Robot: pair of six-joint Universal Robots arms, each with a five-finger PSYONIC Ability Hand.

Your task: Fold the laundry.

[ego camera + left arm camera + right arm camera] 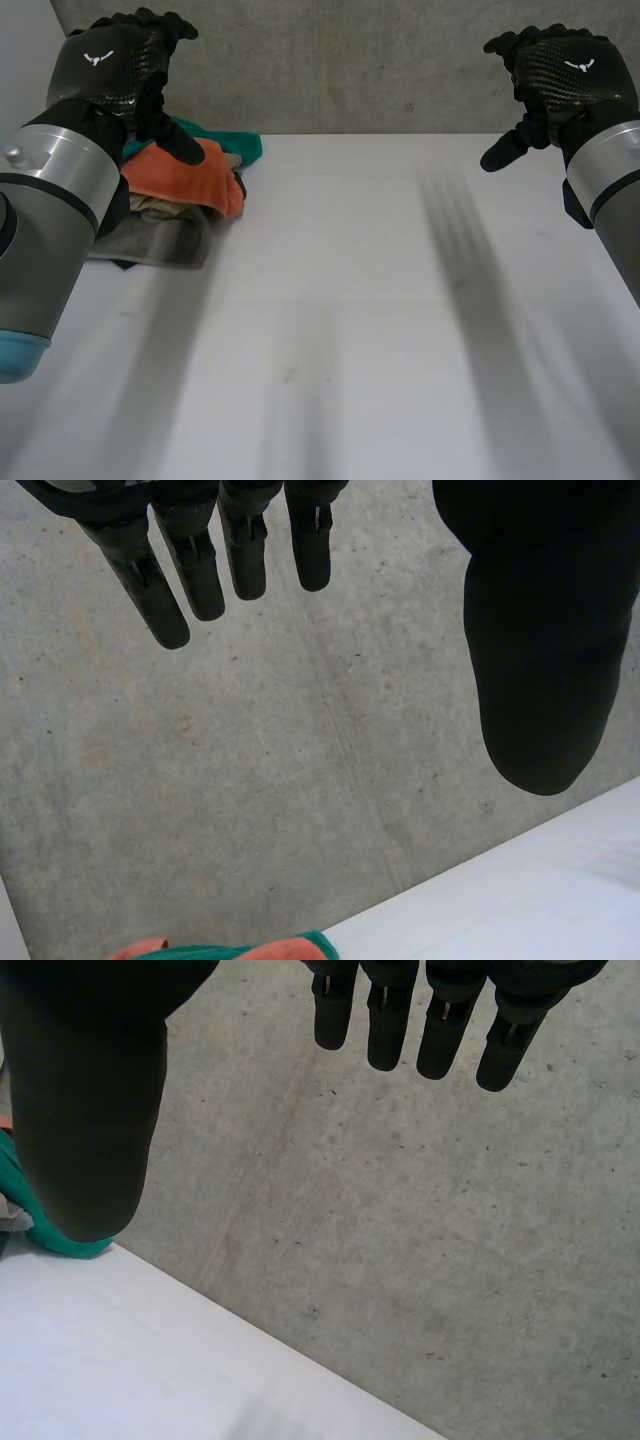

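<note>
We see both arms raised, palms toward the concrete wall. Left hand: fingers straight, thumb spread, nothing held. Right hand: same. Laundry pile is on the table, long axis running from the wall back toward the left arm, teal cloth farthest, orange cloth on top, khaki cloth nearest. Left hand hangs above the pile, apart from it; right hand is well apart from the pile.

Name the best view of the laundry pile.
Head view: the laundry pile shows its orange, green and olive cloths, partly behind the left hand. The left wrist view catches a sliver; the right wrist view, a green bit beside the right hand.
</note>
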